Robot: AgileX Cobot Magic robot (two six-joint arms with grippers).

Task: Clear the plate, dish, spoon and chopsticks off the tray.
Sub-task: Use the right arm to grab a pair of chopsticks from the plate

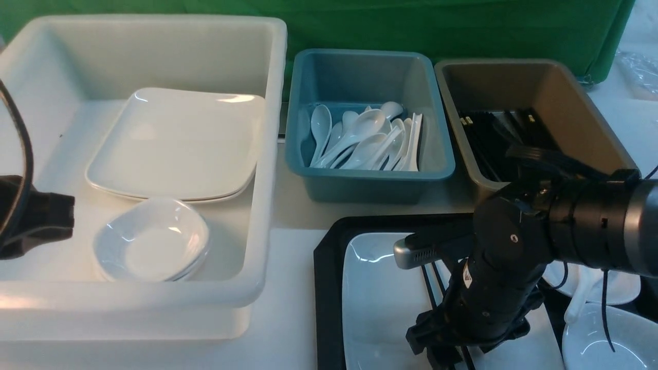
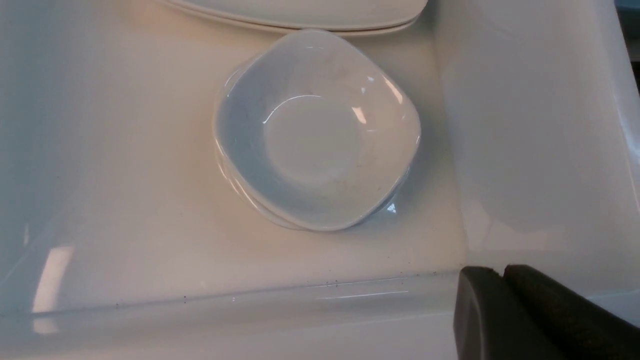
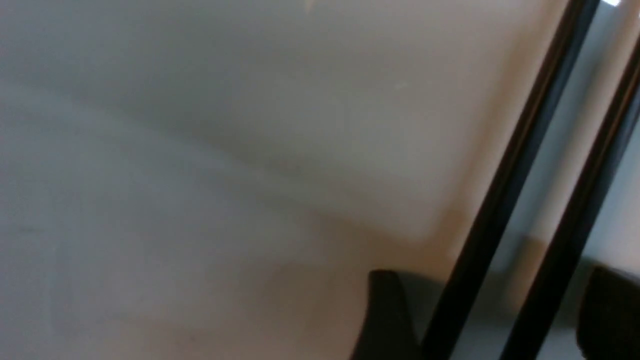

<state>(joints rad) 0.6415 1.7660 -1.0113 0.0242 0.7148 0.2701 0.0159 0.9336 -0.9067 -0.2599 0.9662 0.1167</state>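
- Front view: the tray (image 1: 329, 288) sits at 5 o'clock with the plate (image 1: 375, 298) on it. The right arm (image 1: 514, 267) bends down over the plate and hides much of it. 2 thin dark lines beside the arm are probably the chopsticks (image 1: 431, 281). The spoon (image 1: 578, 300) and a dish (image 1: 591, 344) lie at 4 o'clock, on the tray's right side.
- Front view, surroundings: a white bin (image 1: 277, 154) at 9 o'clock holds stored plates (image 1: 175, 144) and stacked dishes (image 1: 151, 239). A blue bin (image 1: 370, 67) of spoons is at 12, and a brown bin (image 1: 565, 87) of black sticks at 2. The brown bin's near wall stands between the tray and that bin's floor. The left gripper (image 1: 64, 222) hangs at 9 o'clock, well apart from the tray.
- Left wrist view: its fingers (image 2: 500, 310) are pressed together with nothing between them, above the white bin's rim.
- Right wrist view: the right gripper (image 3: 492, 305) has its fingers (image 3: 387, 320) spread, straddling both chopsticks. These lie side by side on the plate, not pinched.
- Risk: on closing, the glossy plate may let the 2 sticks roll or cross, so only 1 is caught. Fingertips set too low could scrape or shift the plate.
- Risk: a loose pinch could drop a stick when lifting over the brown wall.
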